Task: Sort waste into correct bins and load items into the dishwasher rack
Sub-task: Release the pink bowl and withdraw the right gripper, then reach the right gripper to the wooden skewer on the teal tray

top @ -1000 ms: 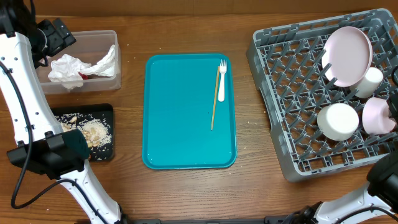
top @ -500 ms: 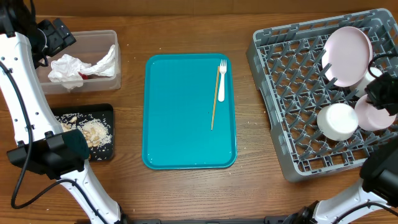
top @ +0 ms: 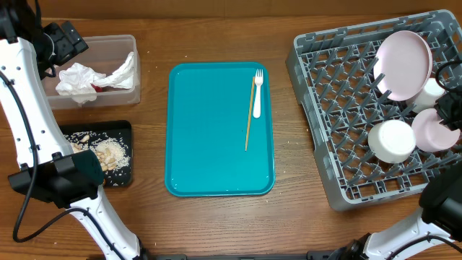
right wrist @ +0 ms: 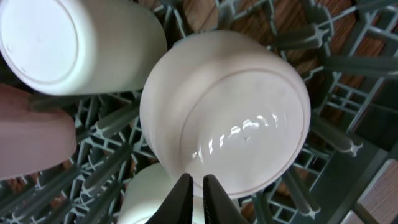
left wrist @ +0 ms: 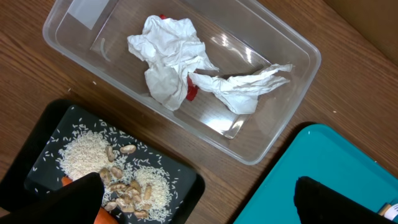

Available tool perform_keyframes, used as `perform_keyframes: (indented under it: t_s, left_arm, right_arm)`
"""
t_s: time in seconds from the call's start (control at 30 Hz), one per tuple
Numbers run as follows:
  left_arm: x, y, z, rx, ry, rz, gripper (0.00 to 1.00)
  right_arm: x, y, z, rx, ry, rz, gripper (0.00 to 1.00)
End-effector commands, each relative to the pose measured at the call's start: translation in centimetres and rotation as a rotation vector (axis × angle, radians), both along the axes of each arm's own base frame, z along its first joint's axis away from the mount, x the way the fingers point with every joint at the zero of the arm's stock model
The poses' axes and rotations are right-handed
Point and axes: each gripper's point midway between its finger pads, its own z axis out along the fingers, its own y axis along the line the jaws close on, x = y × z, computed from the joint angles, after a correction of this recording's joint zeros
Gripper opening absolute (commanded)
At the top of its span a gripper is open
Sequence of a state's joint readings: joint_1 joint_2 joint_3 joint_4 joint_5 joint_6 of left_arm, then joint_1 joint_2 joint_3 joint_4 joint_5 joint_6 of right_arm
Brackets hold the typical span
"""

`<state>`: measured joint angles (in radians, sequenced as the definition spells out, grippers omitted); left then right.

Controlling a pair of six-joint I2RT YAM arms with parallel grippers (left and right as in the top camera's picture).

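Observation:
The white fork and thin wooden stick lie on the teal serving tray. The plate, cup and two bowls sit in the grey rack. My right gripper is shut, its tips at the rim of an upturned bowl. Napkins and the red wrapper lie in the clear tub. Scraps and a carrot lie in the black tray. My left gripper is open and empty above them.
The tub and black tray stand at the left, with the left arm's white links beside them. The rack fills the right side, and its upright pegs surround the dishes. Bare wood lies between the teal tray and the rack.
My right gripper came into view over the rack's right side, and the pale pink bowl there shifted slightly left. The left arm has not moved.

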<state>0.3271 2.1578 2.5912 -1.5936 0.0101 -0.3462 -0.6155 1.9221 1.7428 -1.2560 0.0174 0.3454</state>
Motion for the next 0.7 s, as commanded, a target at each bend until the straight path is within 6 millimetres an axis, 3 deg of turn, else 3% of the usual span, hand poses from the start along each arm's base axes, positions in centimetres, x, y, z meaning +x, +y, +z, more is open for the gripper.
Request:
perform_keyframes:
  t_s: [0.0, 0.2, 0.37, 0.47, 0.5, 0.57, 0.67]
  left_arm:
    - [-0.6, -0.3, 1.5, 0.013, -0.029, 0.013, 1.0]
    - [-0.6, -0.3, 1.5, 0.013, -0.029, 0.013, 1.0]
    - [-0.6, -0.3, 1.5, 0.013, -0.029, 0.013, 1.0]
    - [-0.6, -0.3, 1.5, 0.013, -0.029, 0.013, 1.0]
    - [-0.6, -0.3, 1.5, 0.013, -0.029, 0.013, 1.0]
    - [-0.6, -0.3, 1.5, 0.013, -0.029, 0.013, 1.0]
    - [-0.6, -0.3, 1.5, 0.013, -0.029, 0.013, 1.0]
  right_arm:
    - [0.3, -1.0, -0.9, -0.026, 0.012, -0.029, 0.1]
    - [1.6, -0.1, -3.6, 0.058, 0.006, -0.003, 0.11]
    - [2.0, 0.4, -3.1, 0.079, -0.013, 0.013, 0.13]
    - [2.0, 0.4, -0.4, 0.061, -0.038, 0.014, 0.13]
    - [2.1, 0.7, 1.7, 0.058, -0.072, 0.019, 0.13]
    - [2.5, 1.7, 4.0, 0.083, -0.129, 0.041, 0.15]
    - [4.3, 6.2, 8.4, 0.237, -0.326, 0.2, 0.22]
